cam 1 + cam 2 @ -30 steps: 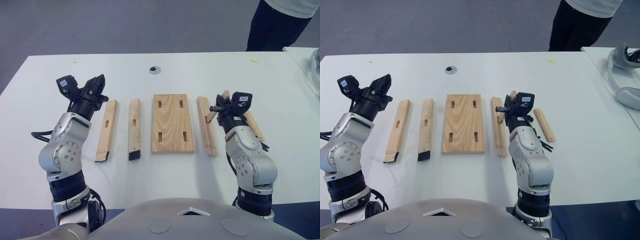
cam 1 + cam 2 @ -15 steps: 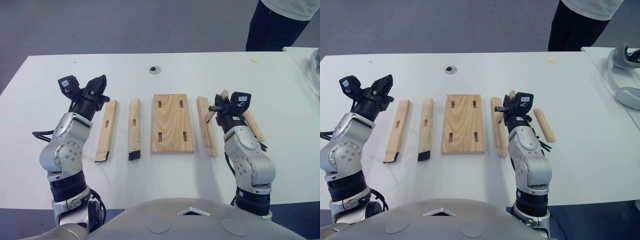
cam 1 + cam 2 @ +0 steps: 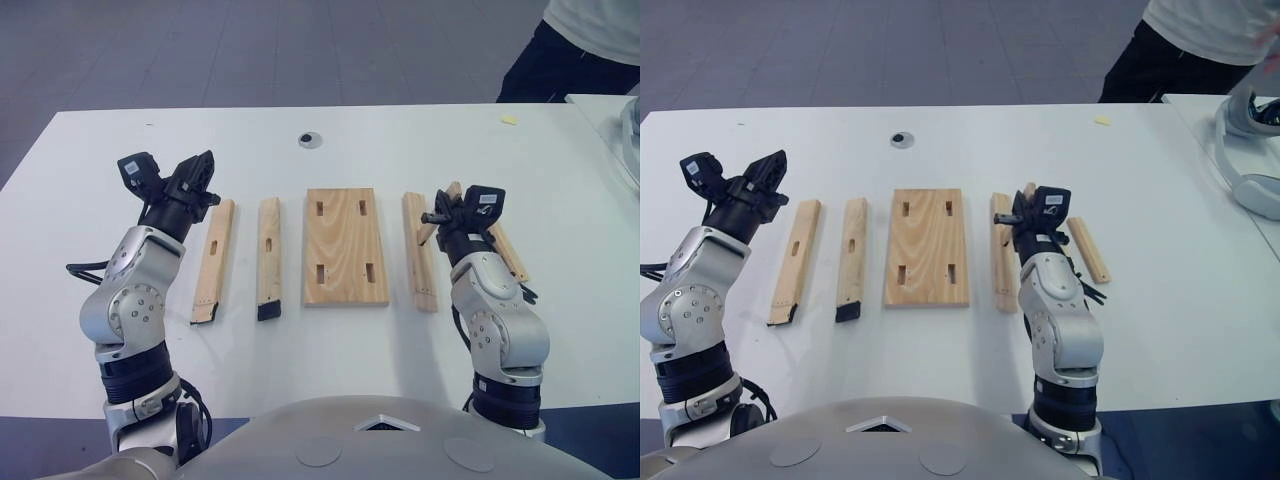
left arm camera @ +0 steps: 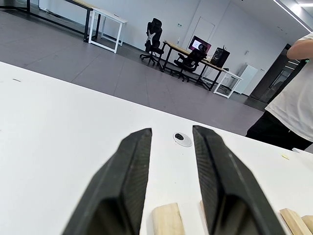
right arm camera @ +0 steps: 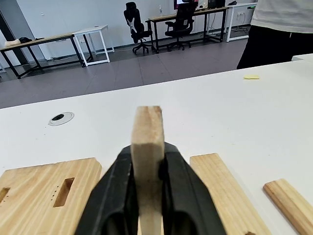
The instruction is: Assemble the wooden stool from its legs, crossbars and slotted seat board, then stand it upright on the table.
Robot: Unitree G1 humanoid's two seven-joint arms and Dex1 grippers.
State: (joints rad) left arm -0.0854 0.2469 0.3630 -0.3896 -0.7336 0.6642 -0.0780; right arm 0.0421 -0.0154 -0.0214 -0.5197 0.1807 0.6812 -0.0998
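Observation:
The slotted seat board (image 3: 346, 246) lies flat mid-table. Two wooden legs (image 3: 213, 260) (image 3: 268, 256) lie to its left, a third leg (image 3: 419, 250) to its right. My right gripper (image 3: 440, 215) hovers over that third leg's far end, shut on a short wooden crossbar (image 5: 146, 132) held on edge. Another crossbar (image 3: 1088, 250) lies on the table just right of that arm. My left gripper (image 3: 195, 180) hangs open above the table beyond the leftmost leg's far end, its fingers (image 4: 124, 196) empty.
A round cable grommet (image 3: 311, 139) sits in the table behind the seat board. A yellow note (image 3: 510, 119) lies at the back right. A white headset (image 3: 1252, 150) rests on the neighbouring table to the right. Bare tabletop surrounds the parts.
The far end of the leg beside my right gripper has slid slightly to the right, along with the gripper and its crossbar. The left arm has barely moved.

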